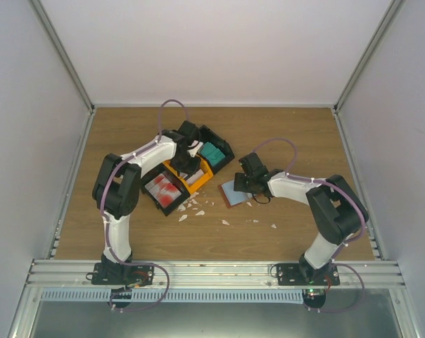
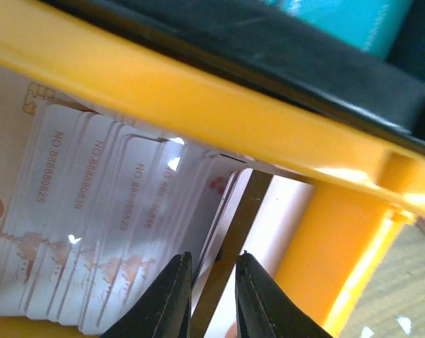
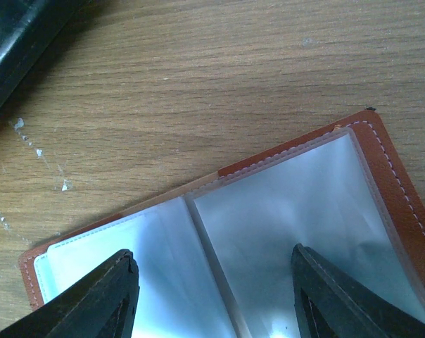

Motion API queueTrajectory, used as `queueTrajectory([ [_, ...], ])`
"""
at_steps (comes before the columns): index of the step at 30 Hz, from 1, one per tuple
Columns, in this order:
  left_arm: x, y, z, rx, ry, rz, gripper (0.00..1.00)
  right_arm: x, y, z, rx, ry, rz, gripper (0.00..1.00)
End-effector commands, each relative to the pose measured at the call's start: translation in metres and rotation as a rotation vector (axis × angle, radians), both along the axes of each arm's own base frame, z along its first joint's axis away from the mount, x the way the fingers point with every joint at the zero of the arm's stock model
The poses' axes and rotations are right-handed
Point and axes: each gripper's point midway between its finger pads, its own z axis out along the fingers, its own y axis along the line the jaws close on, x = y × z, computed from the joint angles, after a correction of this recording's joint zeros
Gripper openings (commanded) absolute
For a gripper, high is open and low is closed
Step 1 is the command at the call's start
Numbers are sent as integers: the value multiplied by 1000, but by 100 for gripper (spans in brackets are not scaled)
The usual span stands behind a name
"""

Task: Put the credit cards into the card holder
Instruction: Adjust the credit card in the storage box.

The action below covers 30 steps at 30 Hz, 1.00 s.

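Spanning near edge: a metal rail (image 1: 212, 269) is seen, with both arm bases bolted on it.
table (image 1: 128, 239): wood-grain board, walled in on three sides.
white scraps (image 1: 198, 211): scattered on the table between the rail and the tray; a few more are seen in the right wrist view.
card holder (image 1: 230, 194): laid open and flat on the table, right of the scraps, near the tray's right corner; a brown stitched border and clear sleeves (image 3: 304, 211) over a light blue lining are noted.
right gripper (image 1: 248, 180): held low over the open card holder, jaws spread wide, one finger to each side of the fold (image 3: 216, 303); nothing is gripped.
tray (image 1: 223, 143): black with an orange insert, set diagonally left of centre.
red-and-white cards (image 1: 165, 190): stacked in the tray's near-left compartment.
left gripper (image 1: 188, 166): lowered into the orange middle compartment; jaws stand a narrow slit apart (image 2: 212, 262) beside a fanned stack of white cards (image 2: 93, 211); whether a card edge is pinched cannot be told.
teal cards (image 1: 212, 151): lodged in the far-right compartment, beyond the orange wall (image 2: 198, 105).
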Motion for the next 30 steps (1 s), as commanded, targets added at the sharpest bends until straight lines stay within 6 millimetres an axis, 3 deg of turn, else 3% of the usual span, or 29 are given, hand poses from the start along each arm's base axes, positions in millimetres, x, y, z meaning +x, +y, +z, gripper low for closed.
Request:
queueTrajectory([
  [1, -13, -23, 37, -134, -8, -44, 21, -40, -10, -35, -39, 168, 19, 60],
  [21, -54, -43, 39, -227, 46, -73, 25, -37, -7, -30, -8, 137, 6, 60],
  [30, -39, -34, 39, -139, -29, -53, 48, -40, -6, -29, -3, 131, 12, 60],
])
